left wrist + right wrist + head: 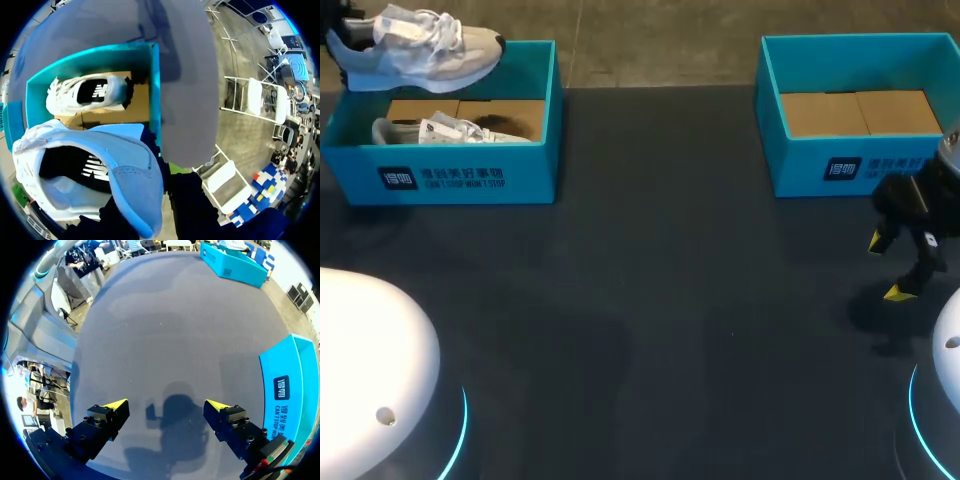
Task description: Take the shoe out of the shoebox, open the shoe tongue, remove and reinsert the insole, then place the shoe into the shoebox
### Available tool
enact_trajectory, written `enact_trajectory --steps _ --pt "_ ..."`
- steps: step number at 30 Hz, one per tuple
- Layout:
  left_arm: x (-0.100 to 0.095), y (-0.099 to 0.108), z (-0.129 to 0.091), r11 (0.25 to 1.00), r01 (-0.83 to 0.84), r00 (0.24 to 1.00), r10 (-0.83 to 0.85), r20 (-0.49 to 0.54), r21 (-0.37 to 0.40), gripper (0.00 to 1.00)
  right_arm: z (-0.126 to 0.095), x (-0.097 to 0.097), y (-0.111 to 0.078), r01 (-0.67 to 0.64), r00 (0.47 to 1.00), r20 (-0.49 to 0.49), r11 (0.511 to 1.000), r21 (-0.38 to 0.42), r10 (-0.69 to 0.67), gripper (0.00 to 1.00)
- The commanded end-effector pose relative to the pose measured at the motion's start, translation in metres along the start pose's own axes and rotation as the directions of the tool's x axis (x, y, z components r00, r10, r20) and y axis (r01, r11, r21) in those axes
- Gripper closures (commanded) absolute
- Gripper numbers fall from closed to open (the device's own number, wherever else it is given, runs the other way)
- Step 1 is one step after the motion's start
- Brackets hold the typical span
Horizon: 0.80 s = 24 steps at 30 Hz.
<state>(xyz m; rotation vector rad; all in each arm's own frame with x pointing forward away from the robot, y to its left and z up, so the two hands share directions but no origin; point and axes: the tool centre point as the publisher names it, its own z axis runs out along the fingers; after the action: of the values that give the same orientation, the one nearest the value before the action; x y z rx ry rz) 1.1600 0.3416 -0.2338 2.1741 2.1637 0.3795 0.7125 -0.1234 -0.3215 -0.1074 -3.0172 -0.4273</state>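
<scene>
1. While the lifted shoe (pixel 420 45) hangs over the back left corner of the left shoebox (pixel 450 180), its long axis runs side to side along the box's back wall, sole down, dark toe tip to the right and heel to the left.
2. At that heel sits the left gripper (pixel 342 38), cut off by the head view's edge. It has hold of the shoe, though in the left wrist view the pale blue heel (pixel 135 185) covers the fingertips.
3. Inside the box a second shoe (pixel 87 94) stands sole down on the cardboard floor, along the box's length. I cannot tell which end is its toe.
4. Over the dark table (pixel 670 300), the right gripper (pixel 166 405) hangs wide open and holds nothing, just in front of the right shoebox (pixel 800 170).
</scene>
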Motion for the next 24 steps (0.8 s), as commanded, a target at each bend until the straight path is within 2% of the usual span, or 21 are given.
enact_trajectory --steps 1,24 --pt "-0.005 0.015 0.011 0.999 0.003 1.000 -0.003 -0.003 0.032 1.00 0.000 0.001 0.000 -0.001 1.000 0.001 1.000 0.003 0.001 0.00" --pt "-0.033 0.008 0.056 0.999 0.017 0.999 -0.016 -0.039 0.047 1.00 0.000 0.001 0.000 -0.001 1.000 0.001 1.000 0.003 0.001 0.00"
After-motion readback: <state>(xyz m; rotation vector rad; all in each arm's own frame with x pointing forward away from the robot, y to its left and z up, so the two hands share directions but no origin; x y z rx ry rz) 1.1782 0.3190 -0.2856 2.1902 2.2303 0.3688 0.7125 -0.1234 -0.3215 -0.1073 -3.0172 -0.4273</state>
